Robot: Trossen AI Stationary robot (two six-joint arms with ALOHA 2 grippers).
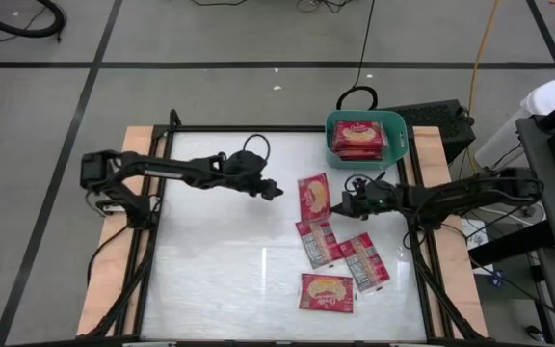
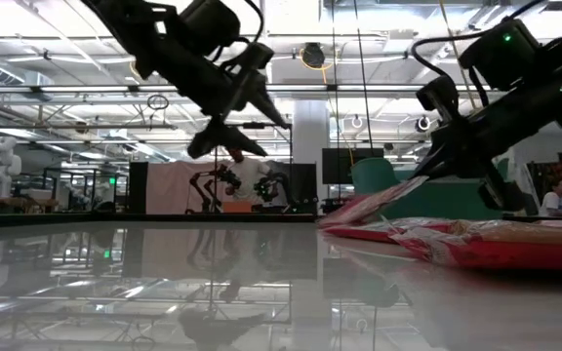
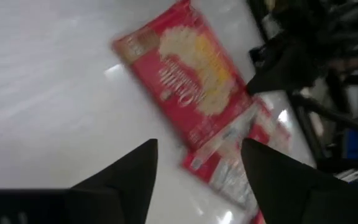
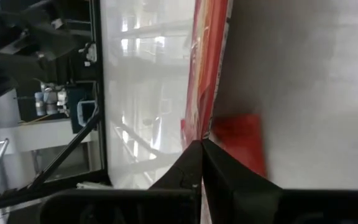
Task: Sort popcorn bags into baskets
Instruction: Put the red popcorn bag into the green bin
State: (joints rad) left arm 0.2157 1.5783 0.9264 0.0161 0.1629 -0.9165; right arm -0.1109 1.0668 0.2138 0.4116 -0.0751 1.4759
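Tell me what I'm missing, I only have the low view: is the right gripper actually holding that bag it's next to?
Observer: Yes. In the right wrist view the right gripper is shut on the edge of a popcorn bag.
Operator: Which bag is that on the table?
Observer: From above, the top one of the group, nearest the teal tub.
Operator: Anything in the tub already?
Observer: At least one bag, lying face up inside.
Operator: And the left gripper?
Observer: The left gripper is open, empty, just left of the held bag.
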